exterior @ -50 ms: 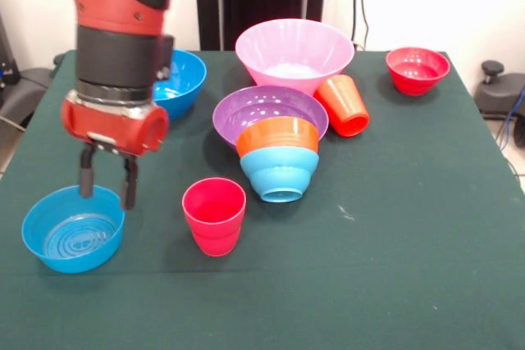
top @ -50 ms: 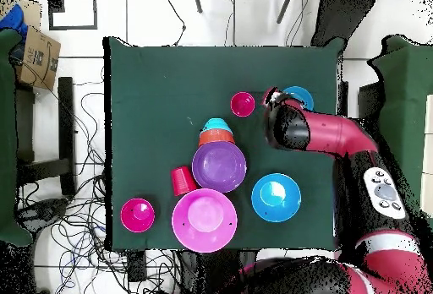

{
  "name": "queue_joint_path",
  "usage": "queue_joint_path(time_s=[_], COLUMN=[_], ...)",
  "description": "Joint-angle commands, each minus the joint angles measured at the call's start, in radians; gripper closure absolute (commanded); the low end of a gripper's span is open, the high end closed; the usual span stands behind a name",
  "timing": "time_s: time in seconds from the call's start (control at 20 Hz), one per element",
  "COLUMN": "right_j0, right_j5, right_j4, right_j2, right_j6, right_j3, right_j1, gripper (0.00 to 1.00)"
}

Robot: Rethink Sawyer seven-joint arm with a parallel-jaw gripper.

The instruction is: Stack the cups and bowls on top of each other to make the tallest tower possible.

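The red and black Sawyer arm [exterior @ -50 ms: 115,38] reaches down over the green table [exterior @ -50 ms: 394,227], and its gripper [exterior @ -50 ms: 107,182] hangs with its two dark fingers [exterior @ -50 ms: 86,176] spread apart and empty, their tips at the far rim of the small blue bowl [exterior @ -50 ms: 72,231], which sits upright. In the overhead view the gripper [top @ -50 ms: 275,98] hides part of that bowl [top @ -50 ms: 300,96]. Just beside it in the front view stands the pinkish-red cup [exterior @ -50 ms: 214,215], upright with a stepped lower body. Behind the cup lies the tower [exterior @ -50 ms: 279,157]: the small orange bowl [exterior @ -50 ms: 277,135] nested on the small light-blue bowl [exterior @ -50 ms: 279,171], both tipped on their side and leaning against the wide purple bowl [exterior @ -50 ms: 267,108]. The large pink bowl [exterior @ -50 ms: 294,53] stands upright behind the purple one, touching it or nearly so. The orange-red cup [exterior @ -50 ms: 343,105] lies tilted with its mouth toward the pink bowl. The deep blue bowl [exterior @ -50 ms: 179,81] sits partly behind the arm, and the small red bowl [exterior @ -50 ms: 417,69] stands well apart near a table corner.
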Motion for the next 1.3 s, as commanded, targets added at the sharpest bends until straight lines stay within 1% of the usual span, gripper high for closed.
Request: queue_joint_path(time_s=[0.05,0.25,0.45,0.85,0.95,1.05,1.3], right_j0=[-0.036,-0.051,-0.087,-0.141,-0.144,-0.141,-0.091], right_j5=[0.161,0.147,0.134,0.154,0.151,0.137,0.084], right_j4=[-0.064,-0.09,-0.1,-0.112,-0.122,-0.135,-0.175], right_j2=[0.135,0.166,0.225,0.308,0.319,0.318,0.257], right_j6=[-0.238,-0.247,-0.271,-0.285,-0.282,-0.264,-0.167], right_j3=[-0.011,-0.041,-0.031,0.017,0.027,0.04,0.042], right_j1=[-0.018,0.038,0.08,0.085,0.086,0.083,0.083], gripper=[0.0,0.0,0.0,0.0,0.0,0.0,0.0])
